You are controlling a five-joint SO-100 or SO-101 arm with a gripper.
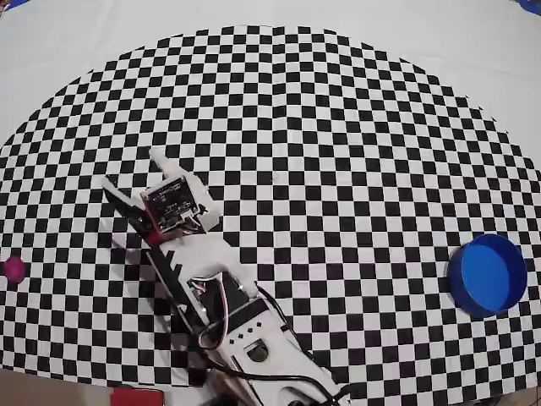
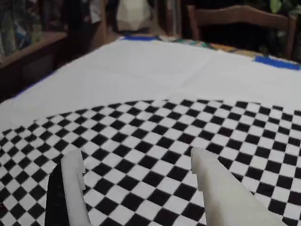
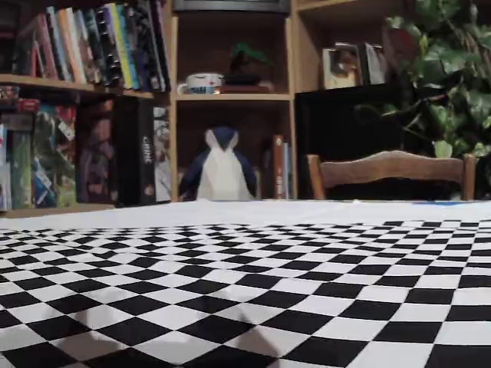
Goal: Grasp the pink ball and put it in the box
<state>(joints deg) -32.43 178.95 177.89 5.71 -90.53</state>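
The pink ball (image 1: pixel 13 268) lies on the checkered mat near its left edge in the overhead view. Far across the mat, at the right edge, stands the round blue box (image 1: pixel 488 275), open-topped and with nothing in it. My gripper (image 1: pixel 131 169) points up and left, well to the right of the ball and farther up the mat. In the wrist view the gripper (image 2: pixel 136 160) is open, with its white fingers (image 2: pixel 73 188) wide apart and only checkered mat between them. That view shows neither ball nor box, and the fixed view shows neither of them nor the arm.
The arm's white body and cables (image 1: pixel 245 338) run to the bottom edge of the overhead view, with a red part (image 1: pixel 135 396) beside them. White cloth (image 1: pixel 270 13) surrounds the mat. Beyond the table stand a wooden chair (image 3: pixel 391 172) and bookshelves (image 3: pixel 84 100).
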